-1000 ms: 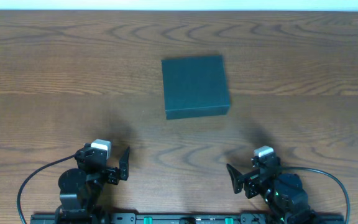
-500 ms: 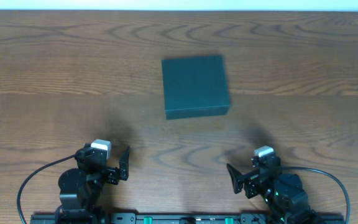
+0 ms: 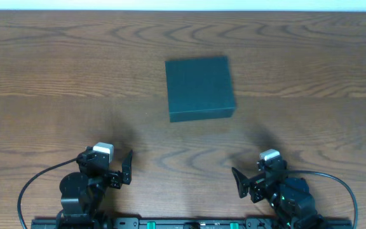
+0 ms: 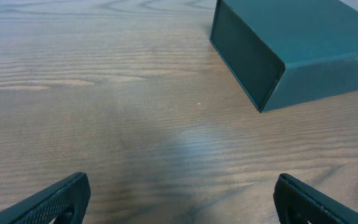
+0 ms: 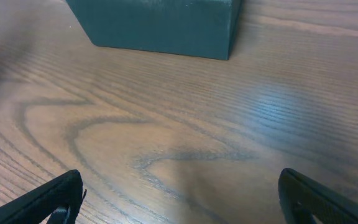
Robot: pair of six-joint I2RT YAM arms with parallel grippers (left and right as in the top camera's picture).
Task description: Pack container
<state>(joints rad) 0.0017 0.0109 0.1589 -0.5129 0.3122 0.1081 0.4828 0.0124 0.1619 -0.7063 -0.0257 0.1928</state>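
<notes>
The container [image 3: 199,88] is a dark, roughly square box lying closed on the wooden table, a little past its middle. It shows in the left wrist view [image 4: 291,50] at the upper right and in the right wrist view [image 5: 160,25] at the top. My left gripper [image 3: 121,170] is open and empty near the front left edge, well short of the box; its fingertips frame bare wood [image 4: 180,199]. My right gripper [image 3: 245,181] is open and empty near the front right edge, its fingers also wide apart [image 5: 182,202]. No snack packets are in view.
The wooden table [image 3: 56,76] fills the view, with a pale strip along the far edge. A black rail with cables runs along the front edge [image 3: 183,222] under both arm bases.
</notes>
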